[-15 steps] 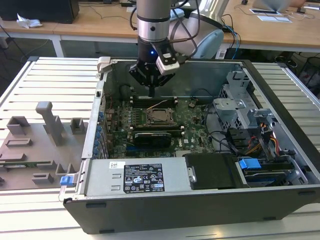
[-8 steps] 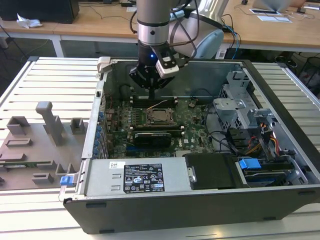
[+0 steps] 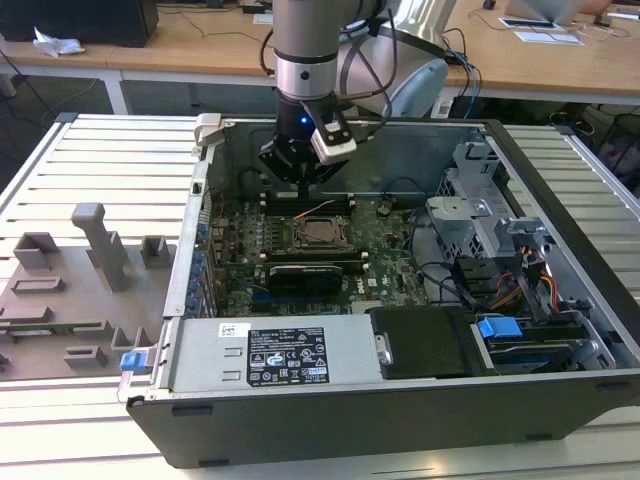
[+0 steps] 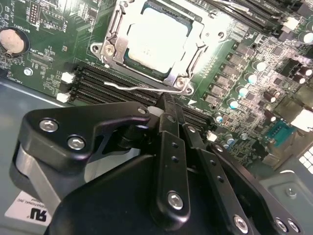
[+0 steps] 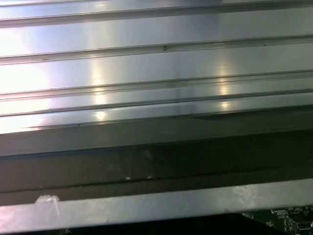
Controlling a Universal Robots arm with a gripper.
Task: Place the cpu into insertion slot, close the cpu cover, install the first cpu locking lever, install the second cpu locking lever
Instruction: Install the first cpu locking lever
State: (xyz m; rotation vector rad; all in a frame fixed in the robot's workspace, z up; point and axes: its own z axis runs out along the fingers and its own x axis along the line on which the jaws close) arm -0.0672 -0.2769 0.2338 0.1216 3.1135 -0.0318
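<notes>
The cpu [image 4: 155, 35] lies in its socket on the green motherboard [image 4: 58, 29], pale metal top up. The cpu cover [image 4: 191, 53], a silver frame, lies flat around it. A thin wire locking lever [image 4: 137, 88] runs along the socket edge nearest my gripper. My gripper [image 4: 165, 104] has its black fingers brought together, tips just beside that lever's end, with nothing seen between them. In the exterior view the gripper [image 3: 300, 182] hangs inside the open computer case, just behind the cpu [image 3: 318, 233].
Black memory slots [image 4: 98, 83] lie between the socket and the gripper. A power supply [image 3: 270, 352] fills the case front; a drive cage [image 3: 470, 215] and cables crowd the exterior view's right. A grey fixture tray [image 3: 70, 290] sits on the slatted table [image 3: 100, 150].
</notes>
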